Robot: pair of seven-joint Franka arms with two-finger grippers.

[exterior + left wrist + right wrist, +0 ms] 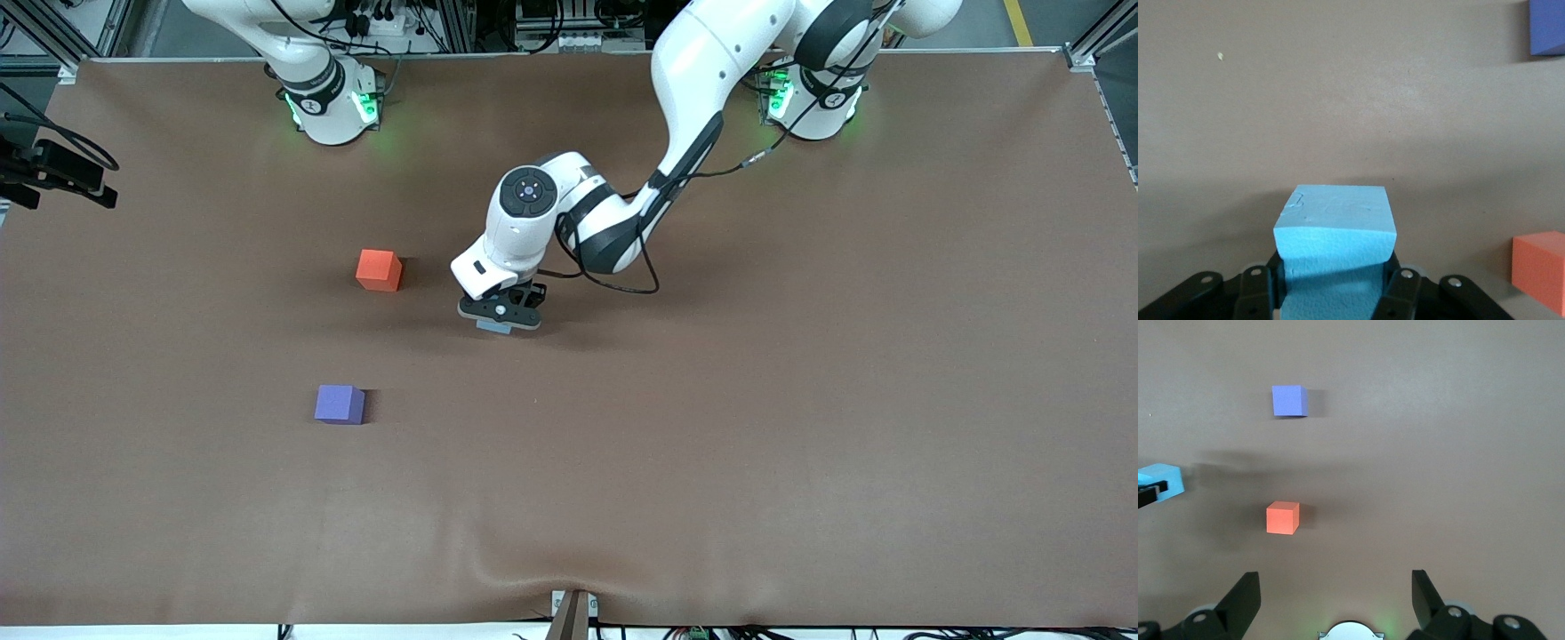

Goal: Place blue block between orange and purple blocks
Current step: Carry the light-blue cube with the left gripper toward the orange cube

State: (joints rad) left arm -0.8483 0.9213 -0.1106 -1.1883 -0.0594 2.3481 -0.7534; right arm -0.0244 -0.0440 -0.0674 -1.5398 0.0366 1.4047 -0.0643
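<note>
My left gripper (500, 313) is shut on the blue block (493, 327), a light sky-blue cube, and holds it low over the middle of the table. In the left wrist view the block (1335, 220) sits squeezed between the two fingers of the left gripper (1333, 288). The orange block (379, 269) lies beside it toward the right arm's end. The purple block (339, 404) lies nearer the front camera than the orange one. My right gripper (1335, 587) is open and empty, high above its base, and waits. Its view shows the orange (1283, 517), purple (1289, 401) and blue (1161, 482) blocks.
The brown table cover (800, 400) is bare apart from the three cubes. The orange (1538, 270) and purple (1546, 27) blocks show at the edge of the left wrist view. The arm bases (329, 107) stand along the table's edge farthest from the front camera.
</note>
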